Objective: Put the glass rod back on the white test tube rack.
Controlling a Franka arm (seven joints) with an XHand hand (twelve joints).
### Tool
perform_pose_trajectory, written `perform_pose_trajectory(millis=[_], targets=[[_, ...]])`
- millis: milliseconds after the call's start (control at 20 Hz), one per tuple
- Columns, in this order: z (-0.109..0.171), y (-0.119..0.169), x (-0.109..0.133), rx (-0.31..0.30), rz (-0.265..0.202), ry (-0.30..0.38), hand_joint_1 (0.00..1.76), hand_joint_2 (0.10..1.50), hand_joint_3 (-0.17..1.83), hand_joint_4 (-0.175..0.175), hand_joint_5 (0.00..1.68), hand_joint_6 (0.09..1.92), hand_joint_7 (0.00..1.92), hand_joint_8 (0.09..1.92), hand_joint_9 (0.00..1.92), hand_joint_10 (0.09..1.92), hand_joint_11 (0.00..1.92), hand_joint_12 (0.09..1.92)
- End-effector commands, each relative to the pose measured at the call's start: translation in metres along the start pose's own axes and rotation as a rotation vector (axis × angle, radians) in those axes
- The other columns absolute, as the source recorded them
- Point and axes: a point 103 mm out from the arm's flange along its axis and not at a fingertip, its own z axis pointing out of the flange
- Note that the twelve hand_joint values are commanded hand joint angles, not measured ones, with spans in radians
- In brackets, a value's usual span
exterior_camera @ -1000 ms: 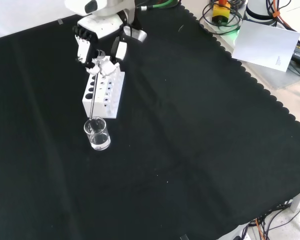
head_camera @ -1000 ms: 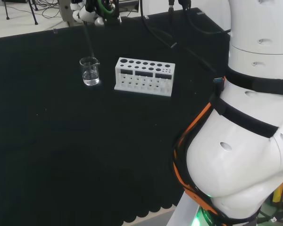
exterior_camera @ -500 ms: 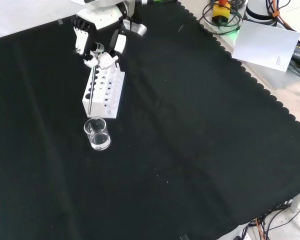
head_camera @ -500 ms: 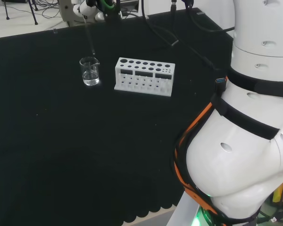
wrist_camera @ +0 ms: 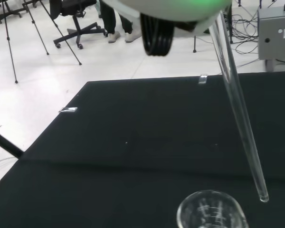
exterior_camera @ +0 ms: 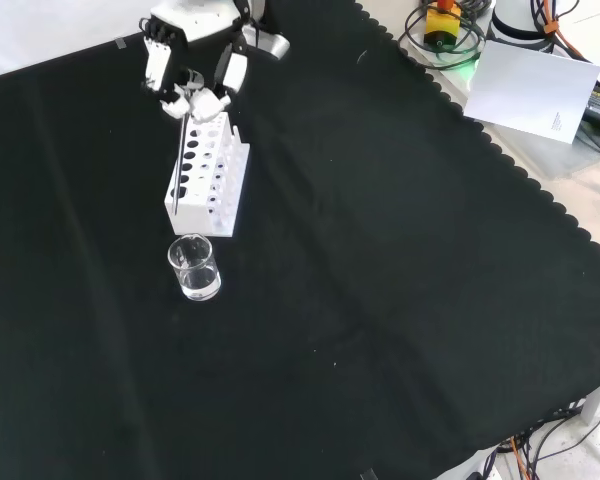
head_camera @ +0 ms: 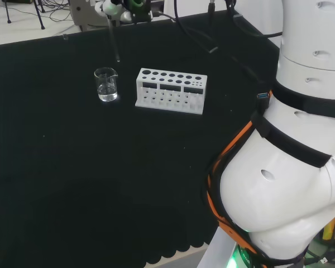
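Front view has the robot hand at the top of the picture, at about 11 o'clock from the middle of the black cloth surface. Its fingers are curled and pinch the upper end of the glass rod, which hangs nearly upright, clear of everything under it. In this view the rod crosses in front of the white test tube rack, with its lower tip seen over the rack's near end, above the beaker.

The beaker stands on the surface just beside the rack, at 6 o'clock from it in the front view, and appears to hold a little clear liquid.

Head view places the robot hand at the top edge, at about 11 o'clock from the rack. The rod drops from it at a slight tilt and ends in the air above and between the beaker and the rack's left end; it touches neither. The beaker sits at 9 o'clock from the rack here.

Wrist view shows the rod running slantwise from the blurred white part of the hand to its rounded tip, which hangs just beside and slightly above the beaker's rim, outside the glass.
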Motion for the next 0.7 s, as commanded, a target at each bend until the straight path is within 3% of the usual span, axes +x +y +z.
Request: perform_pose_trajectory(millis=[50, 700], targets=[[-0.007, -0.008, -0.021, -0.009, 0.039, -0.011, 1.3, 0.71, 0.79, -0.175, 1.0, 0.92, 1.11, 1.3, 1.62, 1.01, 1.67, 0.88], [-0.012, -0.025, -0.07, -0.019, 0.143, -0.015, 1.3, 0.71, 0.79, -0.175, 1.0, 0.92, 1.11, 1.3, 1.62, 1.01, 1.67, 0.88]])
